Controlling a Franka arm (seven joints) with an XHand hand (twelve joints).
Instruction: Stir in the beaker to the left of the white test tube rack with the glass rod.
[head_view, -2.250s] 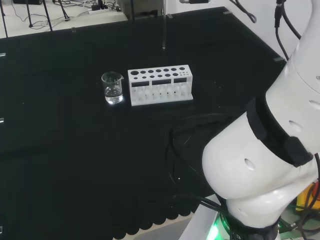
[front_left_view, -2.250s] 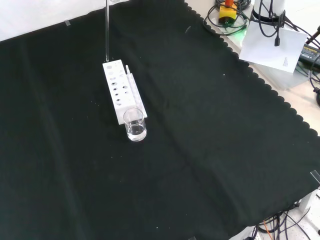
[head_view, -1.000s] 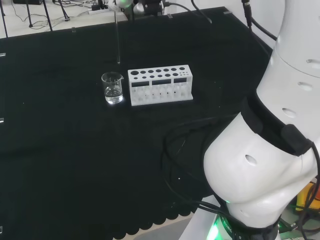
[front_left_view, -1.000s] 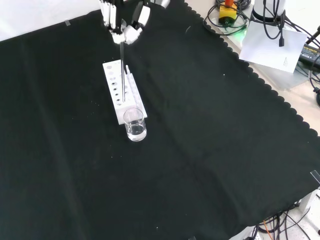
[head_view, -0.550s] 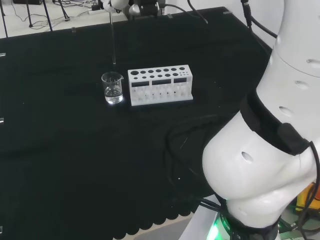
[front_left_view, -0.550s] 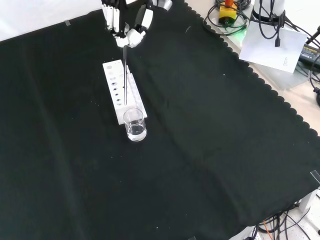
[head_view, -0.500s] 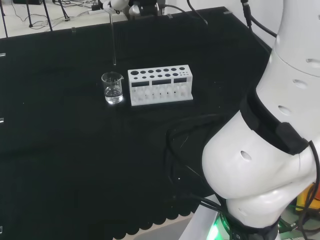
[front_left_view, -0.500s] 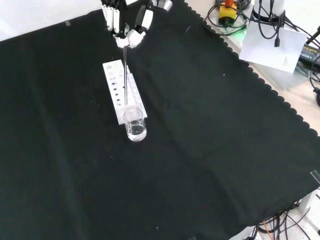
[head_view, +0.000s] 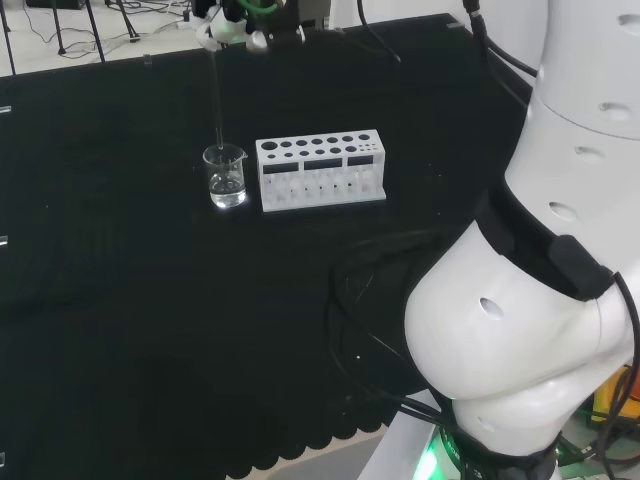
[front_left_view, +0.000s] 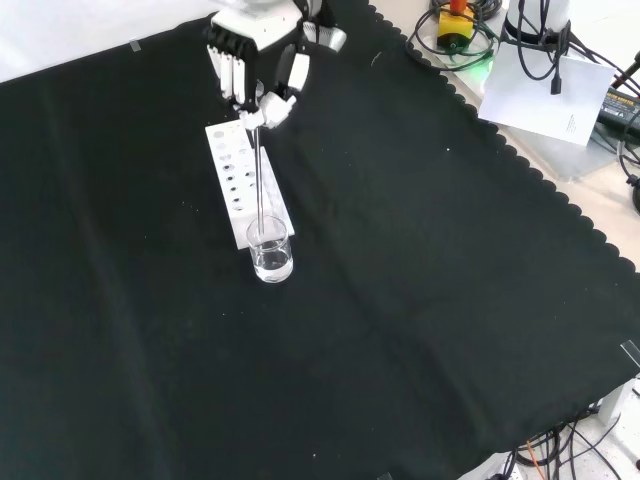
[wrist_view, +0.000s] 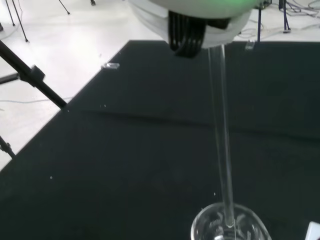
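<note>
The glass rod (front_left_view: 259, 178) is pinched between the curled fingers (front_left_view: 232, 66) and thumb of the hand (front_left_view: 258, 70), which is seen at the top of the front view. From the fingertips the rod hangs nearly upright, straight down below the grip, and its lower end is at the mouth of the beaker (front_left_view: 270, 250) — in the wrist view the rod (wrist_view: 222, 145) is seen running from the hand down into the round rim of the beaker (wrist_view: 231, 227), with its tip inside the opening. Whether the tip has reached the liquid cannot be told.

The beaker is stood on the black cloth (front_left_view: 420, 300) directly beneath the fingers, and a little clear liquid is held in it. It is placed just beside one short end of the white test tube rack (front_left_view: 243, 182); in the head view the beaker (head_view: 225, 177) is seen to the left of the rack (head_view: 320, 169), with the rod (head_view: 217, 95) coming down to it from the hand (head_view: 228, 22) above. The rack lies under and just behind the fingers in the front view, untouched by them.
</note>
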